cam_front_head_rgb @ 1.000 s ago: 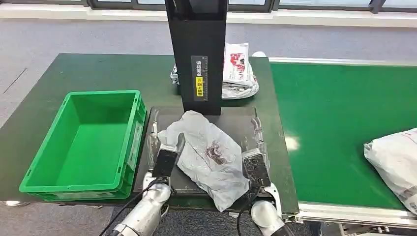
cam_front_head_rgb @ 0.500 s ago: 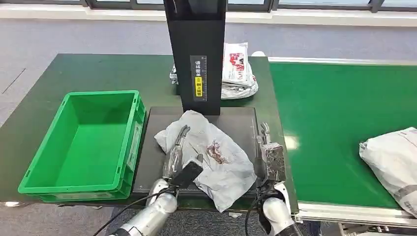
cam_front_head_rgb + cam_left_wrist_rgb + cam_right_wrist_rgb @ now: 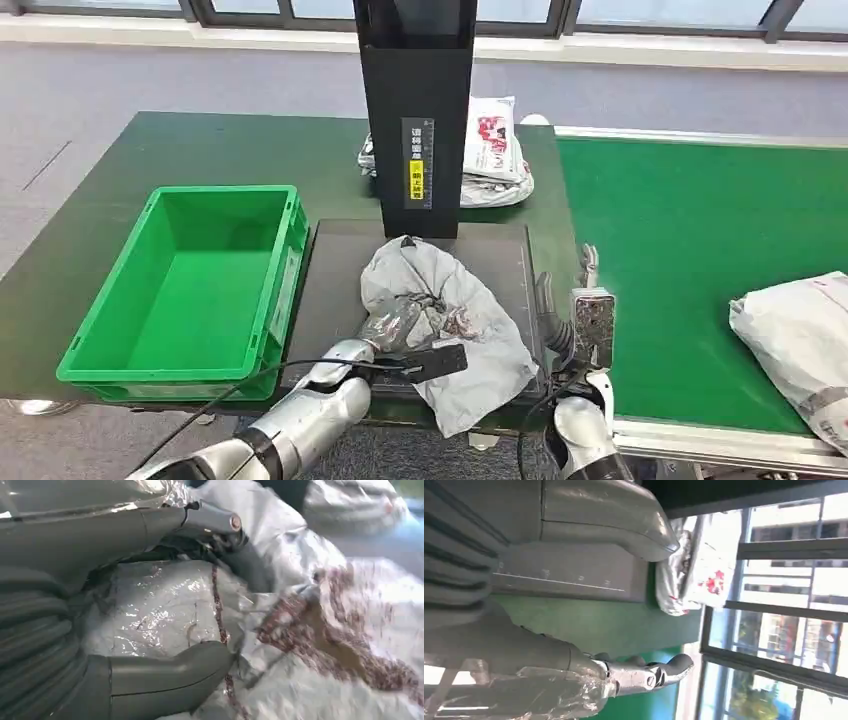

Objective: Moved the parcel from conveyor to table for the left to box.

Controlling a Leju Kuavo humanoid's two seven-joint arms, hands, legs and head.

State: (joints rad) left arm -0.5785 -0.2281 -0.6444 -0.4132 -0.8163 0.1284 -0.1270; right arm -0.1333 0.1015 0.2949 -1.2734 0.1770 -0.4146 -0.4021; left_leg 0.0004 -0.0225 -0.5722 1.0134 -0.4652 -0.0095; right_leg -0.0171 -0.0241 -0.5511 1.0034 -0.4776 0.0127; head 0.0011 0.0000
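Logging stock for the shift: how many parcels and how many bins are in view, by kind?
Parcels: at least 4: one under the left hand, at least two behind the black stand, one on the conveyor.
Green bin: 1.
Total: at least 5.

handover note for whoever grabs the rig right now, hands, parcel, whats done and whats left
Left robot hand: gripping the crumpled grey parcel; the left wrist view shows thumb and fingers closed around its wrapping.
Right robot hand: open, holding nothing, raised beside the parcel's right edge at the seam between table and conveyor.
Parcel: lies on the black pad in front of the black post.
Done: parcel is off the conveyor.
Left: lift it into the empty green box. Another parcel waits on the conveyor.
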